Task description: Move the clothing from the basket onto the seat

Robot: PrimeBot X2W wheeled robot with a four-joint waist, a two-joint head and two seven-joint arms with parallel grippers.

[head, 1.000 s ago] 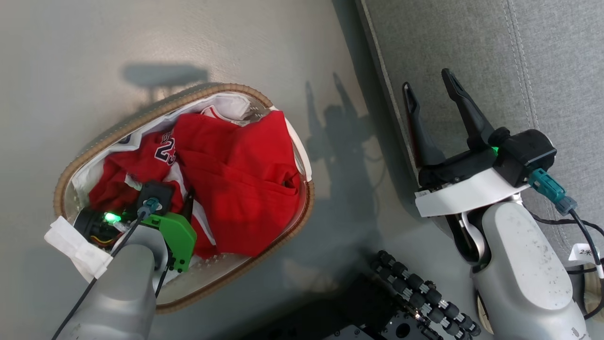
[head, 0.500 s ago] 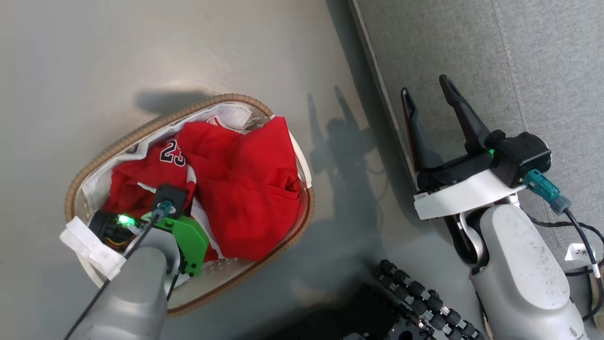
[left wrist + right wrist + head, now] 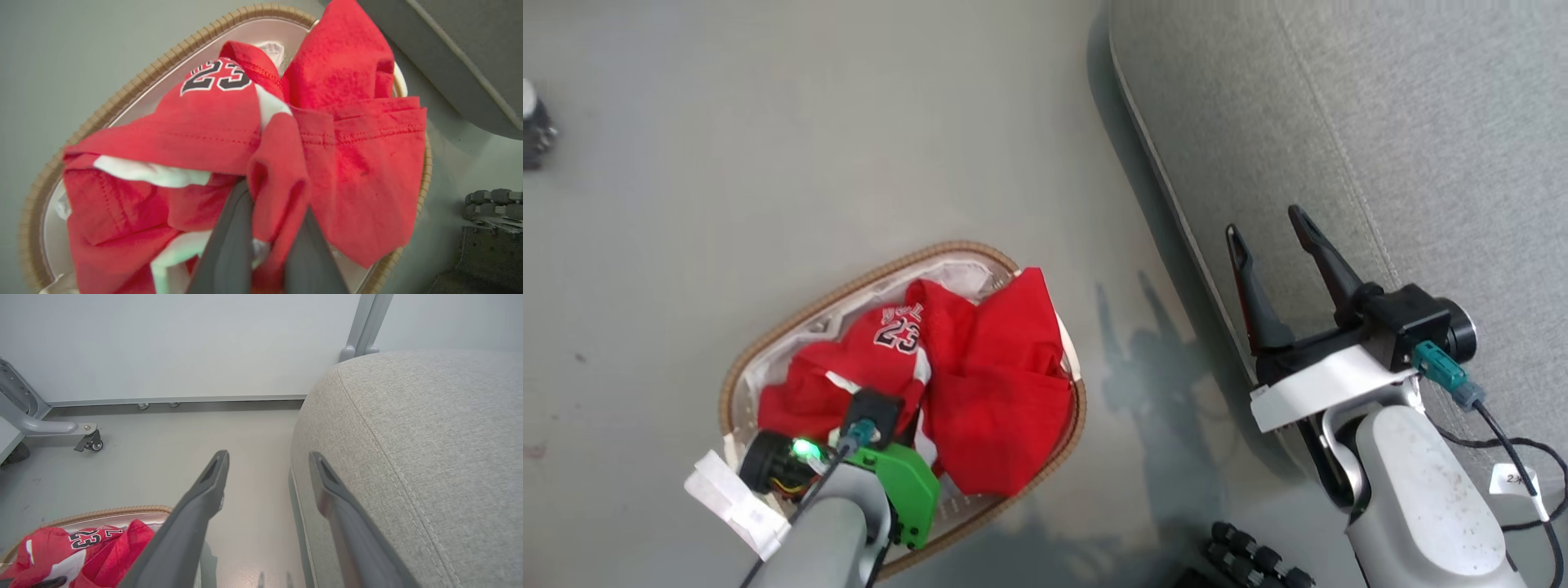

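Soft, light, limp red clothing heaped in the laundry basket on the floor beside the seat, pinched at a thick bunched fold by the closed left fingers, likely to drape and snag; right fingers wide apart, empty.

My right gripper rises from six o'clock, fingers spread with nothing between them. The seat bulks at three o'clock, the basket with the clothing lies at eight, and a caster stands at ten
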